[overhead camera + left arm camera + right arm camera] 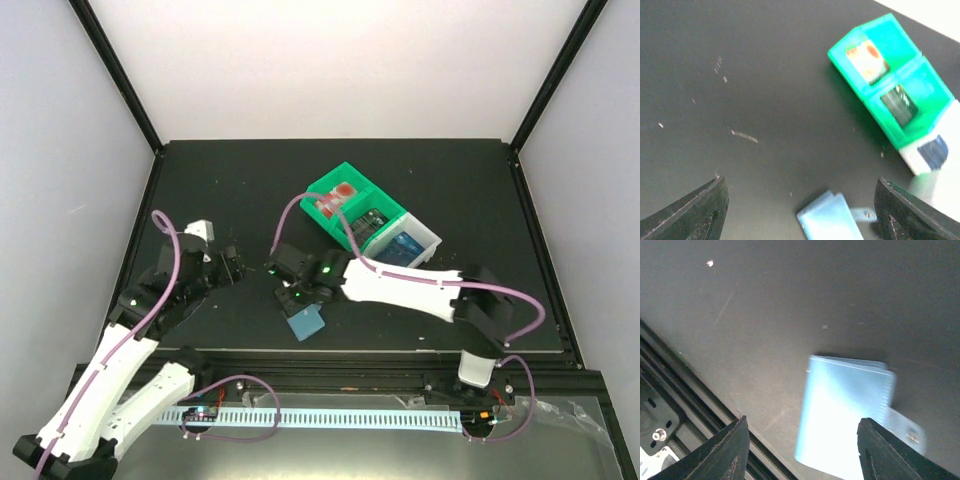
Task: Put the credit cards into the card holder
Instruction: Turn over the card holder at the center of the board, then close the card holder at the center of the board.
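The card holder [305, 323] is a pale blue folded wallet lying shut and flat on the black table near its front edge. Its clasp tab sticks out to one side. My right gripper [293, 297] hovers well above it, open, and the card holder [845, 415] shows between and below its spread fingers, with no contact. My left gripper [234, 263] stands open to the left of the card holder [832, 220] and holds nothing. The credit cards lie in the bins: a red-and-white card [867, 55], a dark card [899, 102] and a blue card [932, 150].
A green two-part bin [322, 190] and a white bin [428, 240] joined to it stand at the back centre. The table's front rail [695, 390] runs close to the card holder. White walls enclose the table.
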Controlling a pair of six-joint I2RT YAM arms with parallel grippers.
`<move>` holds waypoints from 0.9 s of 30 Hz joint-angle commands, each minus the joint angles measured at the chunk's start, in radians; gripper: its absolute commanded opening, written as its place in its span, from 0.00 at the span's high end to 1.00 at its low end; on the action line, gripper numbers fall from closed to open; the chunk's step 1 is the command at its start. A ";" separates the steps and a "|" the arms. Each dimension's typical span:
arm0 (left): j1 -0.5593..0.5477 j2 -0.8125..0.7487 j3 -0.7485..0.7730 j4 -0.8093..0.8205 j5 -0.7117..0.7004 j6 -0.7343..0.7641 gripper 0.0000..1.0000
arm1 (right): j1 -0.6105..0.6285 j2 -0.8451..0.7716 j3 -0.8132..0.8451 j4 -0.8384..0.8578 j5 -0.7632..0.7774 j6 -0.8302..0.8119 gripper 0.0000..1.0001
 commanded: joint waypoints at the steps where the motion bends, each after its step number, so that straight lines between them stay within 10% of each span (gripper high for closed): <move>1: 0.007 0.022 -0.102 0.044 0.237 0.021 0.19 | -0.068 -0.147 -0.145 0.114 0.066 0.040 0.40; 12: 0.002 0.088 -0.408 0.307 0.522 -0.183 0.19 | -0.215 -0.176 -0.317 0.164 -0.067 -0.083 0.60; 27: -0.003 0.201 -0.470 0.367 0.513 -0.169 0.19 | -0.219 -0.104 -0.325 0.201 -0.146 -0.074 0.75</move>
